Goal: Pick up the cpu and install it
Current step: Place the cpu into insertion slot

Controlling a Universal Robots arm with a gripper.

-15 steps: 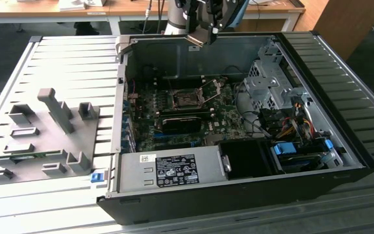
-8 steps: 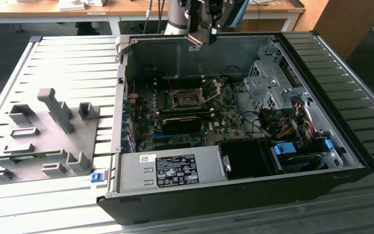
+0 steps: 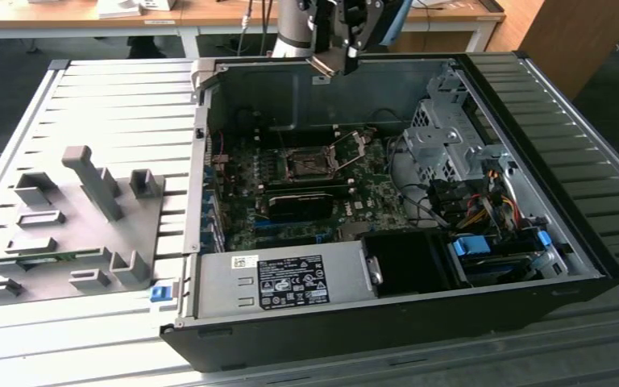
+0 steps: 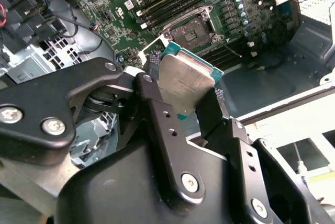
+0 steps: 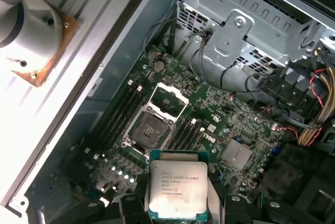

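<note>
Jaws clamped on the cpu (image 5: 177, 190), the gripper (image 4: 180, 88) hangs at the exterior view's upper centre, above the open computer case (image 3: 207, 161); a tilted or off-centre chip could foul the bare socket (image 5: 149, 130) below or catch its raised metal frame (image 5: 168, 100).

Table (image 3: 116, 105): grey, slatted.
Computer case (image 3: 288, 339): open, under the gripper (image 3: 327, 71).
Grey tray (image 3: 84, 238): well aside from the gripper.

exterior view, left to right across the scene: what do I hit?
grey tray → open socket on the motherboard → metal drive cage → case's right wall
</note>
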